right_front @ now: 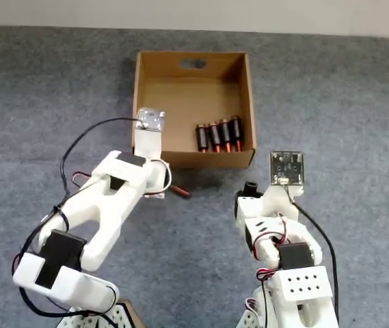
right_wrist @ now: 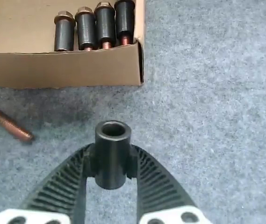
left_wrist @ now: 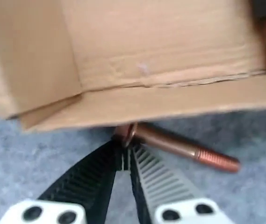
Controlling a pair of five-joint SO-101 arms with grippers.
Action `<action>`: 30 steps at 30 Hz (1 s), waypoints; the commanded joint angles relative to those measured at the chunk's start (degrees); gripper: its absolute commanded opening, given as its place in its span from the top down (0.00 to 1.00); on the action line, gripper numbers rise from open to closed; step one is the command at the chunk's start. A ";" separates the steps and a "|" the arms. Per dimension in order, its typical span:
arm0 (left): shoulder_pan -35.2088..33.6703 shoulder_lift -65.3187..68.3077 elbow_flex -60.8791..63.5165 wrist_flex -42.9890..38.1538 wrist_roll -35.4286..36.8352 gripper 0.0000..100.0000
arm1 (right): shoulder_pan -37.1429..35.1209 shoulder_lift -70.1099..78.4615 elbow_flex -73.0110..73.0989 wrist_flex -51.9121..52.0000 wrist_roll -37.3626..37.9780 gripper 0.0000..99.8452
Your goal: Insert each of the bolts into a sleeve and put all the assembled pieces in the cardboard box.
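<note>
lying in box (right_front: 173, 113), four assembled pieces (right_front: 219, 137); outside it, one bolt (left_wrist: 179, 147), one sleeve (right_wrist: 111, 156)

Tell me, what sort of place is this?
Likely a robotics test bench: a left gripper next to a bolt, a right gripper holding a sleeve, and a cardboard box of assembled pieces on grey carpet.

My worktop (right_front: 358, 102) is covered in grey, speckled, carpet-like fabric with a short rough pile. Along its far edge I see a plain pale band (right_front: 249, 14), perhaps a wall. The light is soft and even, leaving only faint shadows on the fabric.
</note>
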 commanded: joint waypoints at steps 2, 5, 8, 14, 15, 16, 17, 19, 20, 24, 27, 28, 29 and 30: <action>-5.23 -0.40 -2.15 5.19 -4.92 0.99 | 0.48 -0.92 -0.40 -1.45 -0.18 0.99; -9.71 -0.40 -2.15 5.71 -11.96 0.99 | 0.48 -0.92 -0.40 -1.45 -0.18 0.99; -14.29 -0.40 -3.12 5.98 -20.40 0.99 | 0.48 -0.92 -0.40 -1.45 -0.18 0.99; -18.07 -0.40 -9.89 15.21 -38.86 0.99 | 0.48 -0.92 -0.40 -1.45 -0.18 0.99; -18.07 -0.31 -11.21 17.32 -42.29 0.99 | 0.48 -0.92 -0.40 -1.45 -0.18 0.99; -18.07 -0.31 -12.44 19.52 -46.07 0.99 | 0.48 -0.92 -0.40 -1.45 -0.18 0.99; -17.98 -0.31 -13.41 21.54 -49.58 0.99 | 0.48 -0.92 -0.40 -1.45 -0.18 0.99; -17.98 -0.22 -14.81 24.79 -56.88 0.99 | 0.48 -0.92 -0.40 -1.45 -0.18 0.99; -17.98 -0.22 -15.16 25.85 -60.04 0.99 | 0.48 -0.92 -0.40 -1.45 -0.18 0.99; -17.98 -0.22 -15.34 27.34 -67.16 0.99 | 0.48 -0.92 -0.40 -1.45 -0.18 0.99; -17.71 -0.22 -15.34 27.43 -65.58 0.99 | 0.48 -0.92 -0.40 -1.45 -0.18 0.99; -17.63 -0.22 -15.34 27.52 -63.30 0.98 | 0.48 -0.92 -0.40 -1.45 -0.18 0.99; -17.45 -0.22 -15.25 27.60 -60.04 0.96 | 0.48 -0.92 -0.40 -1.45 -0.18 0.99; -16.92 -0.22 -15.25 27.96 -55.91 0.94 | 0.48 -0.92 -0.40 -1.45 -0.18 0.99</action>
